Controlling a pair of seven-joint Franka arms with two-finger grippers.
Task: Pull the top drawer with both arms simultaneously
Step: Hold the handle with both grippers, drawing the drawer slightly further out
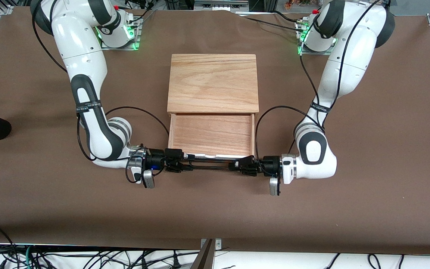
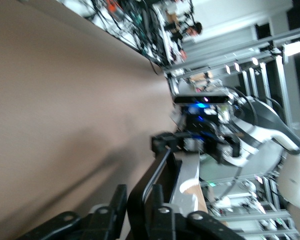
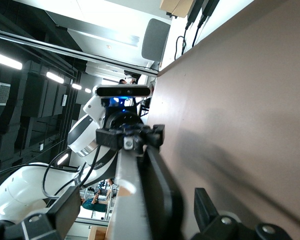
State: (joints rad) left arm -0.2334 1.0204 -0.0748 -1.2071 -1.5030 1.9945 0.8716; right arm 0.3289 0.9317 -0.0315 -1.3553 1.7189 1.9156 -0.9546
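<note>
I see table [image 1: 215,216] plain matte brown. Cabinet [image 1: 212,83] light wood, reddish wavy grain. Top drawer [image 1: 211,133] same light wood inside, thin white front, black bar handle [image 1: 211,164]. Arms [image 1: 88,67] glossy white with black joint sections, black cables; green lights glow at bases along table's top edge. Left gripper [image 1: 245,166] black. Right gripper [image 1: 179,164] black, blue light beside it.

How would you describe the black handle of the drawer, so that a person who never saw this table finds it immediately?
Find the wooden cabinet box in the middle of the brown table. The open top drawer sticks out of it toward the front camera. Along its white front panel runs the handle, a thin black bar, the only thing stretched between the two grippers.
</note>
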